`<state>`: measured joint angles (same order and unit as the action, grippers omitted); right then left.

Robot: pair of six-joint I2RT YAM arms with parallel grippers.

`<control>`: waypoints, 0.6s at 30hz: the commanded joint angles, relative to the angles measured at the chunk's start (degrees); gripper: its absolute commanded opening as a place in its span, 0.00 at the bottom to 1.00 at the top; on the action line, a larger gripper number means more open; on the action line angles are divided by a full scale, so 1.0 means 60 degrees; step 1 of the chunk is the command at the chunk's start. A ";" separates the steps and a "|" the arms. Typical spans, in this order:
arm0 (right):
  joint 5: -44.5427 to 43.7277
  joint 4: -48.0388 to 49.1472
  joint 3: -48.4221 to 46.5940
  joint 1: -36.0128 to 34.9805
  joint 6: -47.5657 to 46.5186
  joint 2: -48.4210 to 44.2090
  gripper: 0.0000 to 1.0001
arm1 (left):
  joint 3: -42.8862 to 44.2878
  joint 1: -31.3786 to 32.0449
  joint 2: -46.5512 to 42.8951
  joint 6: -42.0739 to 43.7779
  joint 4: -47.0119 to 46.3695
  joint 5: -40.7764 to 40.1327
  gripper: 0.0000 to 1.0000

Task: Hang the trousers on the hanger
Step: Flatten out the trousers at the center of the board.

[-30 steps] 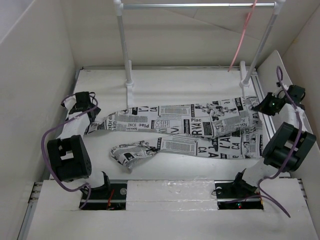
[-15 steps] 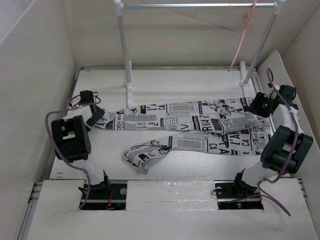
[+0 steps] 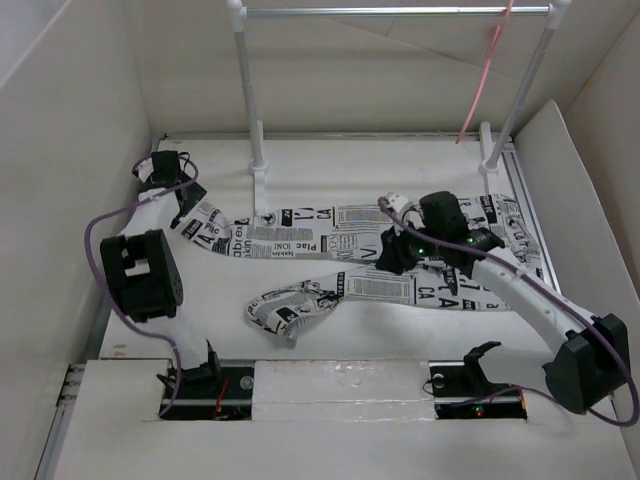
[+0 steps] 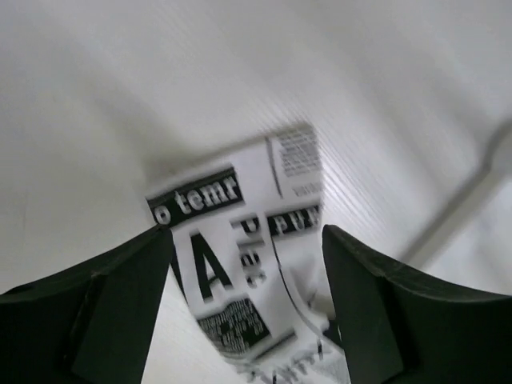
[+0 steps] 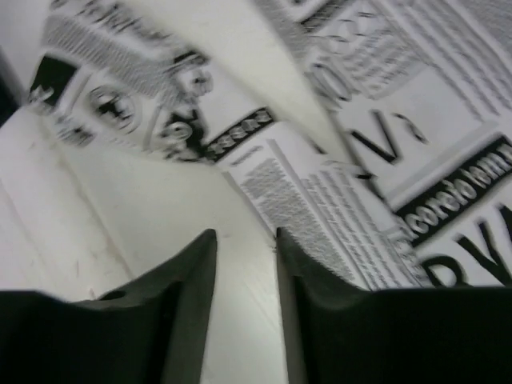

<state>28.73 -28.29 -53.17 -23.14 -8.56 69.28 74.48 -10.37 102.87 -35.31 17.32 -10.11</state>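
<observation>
Right gripper had swung in over the trousers, jaws nearly together (slim bare gap) | left gripper: jaws apart, leg end below them | trousers flat on table | hanger on rail

COUNT | trousers: one pair, two legs | hanger: one, pink | rack: one, with two white posts and one silver bar | arms: two, left arm and right arm | claws: two, left claw and right claw | bench: one
</observation>
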 commanded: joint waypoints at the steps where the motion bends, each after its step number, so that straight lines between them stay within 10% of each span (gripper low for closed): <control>1: -0.0861 -0.0455 0.0028 -0.1049 -0.0317 -0.0486 0.44 | -0.0837 0.0730 -0.2535 0.0551 0.0204 0.0263 0.72; 4: -0.0614 -0.0367 0.0335 -0.1168 -0.0244 -0.0545 0.48 | -0.2536 0.2470 -0.4819 0.0539 0.0348 0.0455 0.61; 6: -0.0570 -0.0397 0.0336 -0.1315 -0.0448 -0.0589 0.35 | -0.3489 0.3618 -0.6417 -0.0074 0.0775 0.0221 0.42; 7: -0.0570 -0.0585 0.0307 -0.1474 -0.0521 -0.0618 0.06 | -0.3710 0.4604 -0.6959 -0.0454 0.1399 0.0205 0.30; 10: -0.0671 -0.0893 0.0350 -0.1987 -0.0917 -0.0778 0.00 | -0.4778 0.6335 -0.8966 -0.2167 0.2339 0.0541 0.00; 14: -0.0995 -0.1144 0.0716 -0.2077 -0.0903 -0.1348 0.02 | -0.5966 0.7846 -1.0362 -0.3606 0.3117 0.1405 0.04; 18: -0.0512 -0.1041 0.0907 -0.1886 -0.0859 -0.1556 0.30 | -0.5327 0.8481 -0.9883 -0.3360 0.3981 0.0646 0.33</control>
<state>24.34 -34.70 -48.03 -34.96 -12.99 61.17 39.77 39.05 41.06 -52.86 36.21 -3.99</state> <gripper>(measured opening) 0.271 0.292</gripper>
